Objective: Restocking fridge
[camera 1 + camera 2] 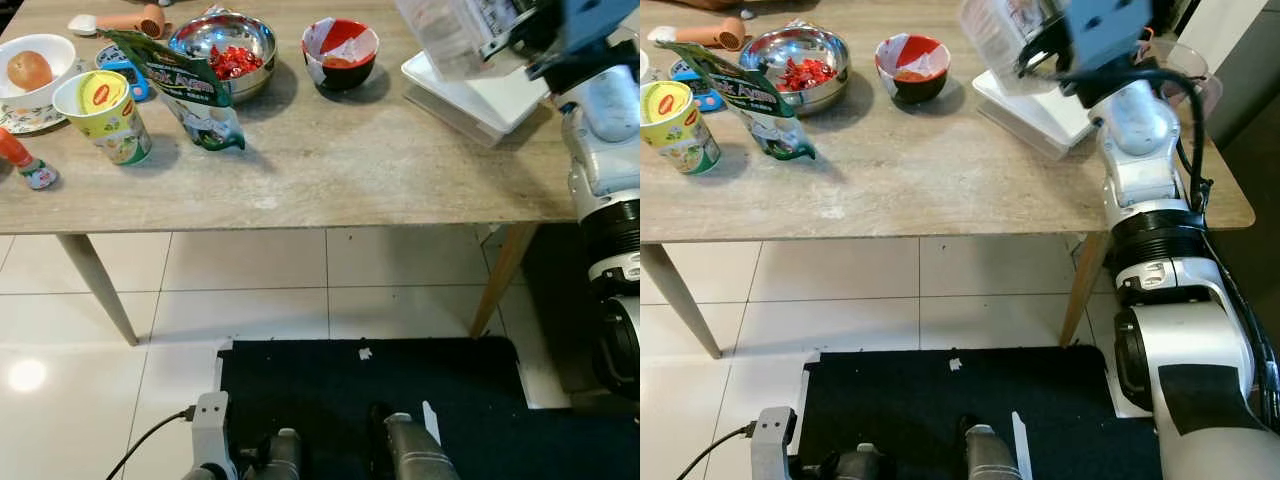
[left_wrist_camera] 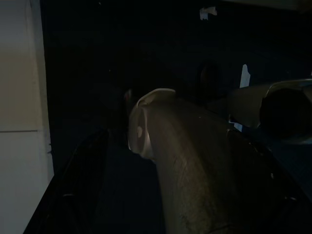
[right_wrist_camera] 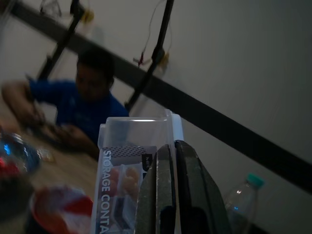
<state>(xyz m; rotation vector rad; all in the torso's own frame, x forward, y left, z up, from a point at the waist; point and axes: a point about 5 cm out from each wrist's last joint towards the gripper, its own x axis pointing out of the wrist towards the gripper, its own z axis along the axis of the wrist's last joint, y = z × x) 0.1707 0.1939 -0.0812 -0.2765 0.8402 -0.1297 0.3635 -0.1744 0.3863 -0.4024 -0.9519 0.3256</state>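
Right gripper (image 3: pixel 168 195): we see its jaws clenched on the rim of a clear storage container (image 1: pixel 452 35), lifted above the table's (image 1: pixel 330 170) right end

Storage container: in the air, tilted, over the stacked white trays (image 1: pixel 490 100); its printed label reads "STORAGE CONTA" in the right wrist view (image 3: pixel 124 180)

White trays: at the table's right end, well back from the front edge

Red bowl (image 1: pixel 340 52): left of the trays, well back from the front edge, apart from them

Steel bowl (image 1: pixel 225 45): left of the red bowl, holding red pieces; a green snack bag (image 1: pixel 185 85) leans in front of it

Yellow-lidded cup (image 1: pixel 105 115): left of the bag, nearer the front edge

White bowl (image 1: pixel 35 70): at the far left, holding a round orange-brown fruit

Open room: we note a bare strip of table along the front edge, from the cup across to the trays

Under the table: white floor tiles (image 1: pixel 250 290) and a dark mat (image 1: pixel 380 400) with its edge lying just outside the table's right leg (image 1: pixel 500 280)

Left arm: hangs idle in shade over the dark mat; its jaws stand open

Person (image 3: pixel 83 107): in blue, seated at the table's far side, blurred

Bottle (image 3: pixel 241 202): clear, teal-capped, just beside the right gripper in the wrist view
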